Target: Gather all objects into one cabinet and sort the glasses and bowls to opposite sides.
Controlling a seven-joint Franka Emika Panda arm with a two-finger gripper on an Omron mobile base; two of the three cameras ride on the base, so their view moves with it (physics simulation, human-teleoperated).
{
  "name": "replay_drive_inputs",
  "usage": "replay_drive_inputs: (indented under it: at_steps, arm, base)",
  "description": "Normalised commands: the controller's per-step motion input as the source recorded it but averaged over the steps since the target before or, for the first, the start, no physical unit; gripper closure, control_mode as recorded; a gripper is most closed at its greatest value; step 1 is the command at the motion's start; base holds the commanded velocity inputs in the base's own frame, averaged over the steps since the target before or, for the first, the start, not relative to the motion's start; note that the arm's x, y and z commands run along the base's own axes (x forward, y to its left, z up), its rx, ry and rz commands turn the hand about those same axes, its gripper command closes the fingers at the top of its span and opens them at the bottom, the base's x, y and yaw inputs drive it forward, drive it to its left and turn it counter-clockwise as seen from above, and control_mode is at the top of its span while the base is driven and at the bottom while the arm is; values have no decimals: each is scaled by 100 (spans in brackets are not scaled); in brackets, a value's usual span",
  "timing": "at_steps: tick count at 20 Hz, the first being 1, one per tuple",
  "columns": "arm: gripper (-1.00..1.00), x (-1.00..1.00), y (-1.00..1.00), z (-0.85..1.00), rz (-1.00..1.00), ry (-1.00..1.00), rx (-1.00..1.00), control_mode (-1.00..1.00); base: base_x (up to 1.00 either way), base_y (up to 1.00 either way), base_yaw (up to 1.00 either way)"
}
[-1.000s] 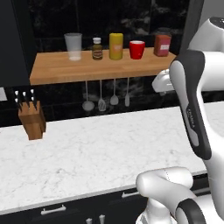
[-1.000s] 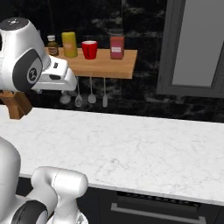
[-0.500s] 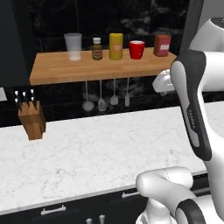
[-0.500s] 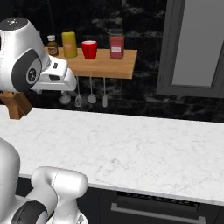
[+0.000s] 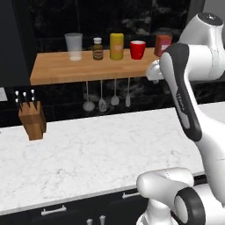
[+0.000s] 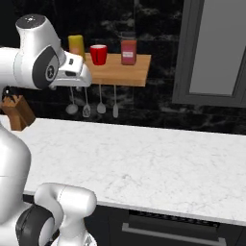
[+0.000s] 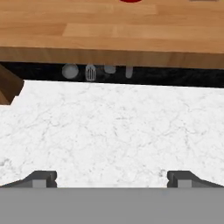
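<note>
The glossy red mug (image 5: pixel 137 49) (image 6: pixel 98 54) stands on the wooden plank shelf (image 5: pixel 57 68); its base is a red sliver (image 7: pixel 130 1) at the top edge of the hand view. My gripper (image 7: pixel 111 179) is open, with its fingertips (image 7: pixel 41 178) far apart and nothing between them. It hangs above the white marble counter (image 7: pixel 113 127), in front of and higher than the shelf's edge. The hand (image 6: pixel 77 72) is left of the mug in the right base view. The orange mug, both bowls and the cabinet's white handle are out of view.
On the shelf stand a clear tumbler (image 5: pixel 74 46), a brown bottle (image 5: pixel 98 48), a yellow canister (image 5: pixel 116 46) and a red jar (image 6: pixel 129 52). Utensils (image 5: pixel 107 94) hang under it. A knife block (image 5: pixel 33 118) sits on the counter at the left. A grey panel in a dark frame (image 6: pixel 214 48) is at the right.
The arm has risen a little and the hand has shifted slightly toward the shelf. The things on the shelf have not moved.
</note>
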Motion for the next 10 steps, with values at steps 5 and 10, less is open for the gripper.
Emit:
replay_drive_inputs:
  at_steps: [5, 10]
  arm:
    - [-100, 75, 0, 47, 0, 0, 3, -100]
    - [-100, 49, -8, 1, 0, 3, 8, -100]
  base:
    - [0, 0, 0]
    - [0, 0, 0]
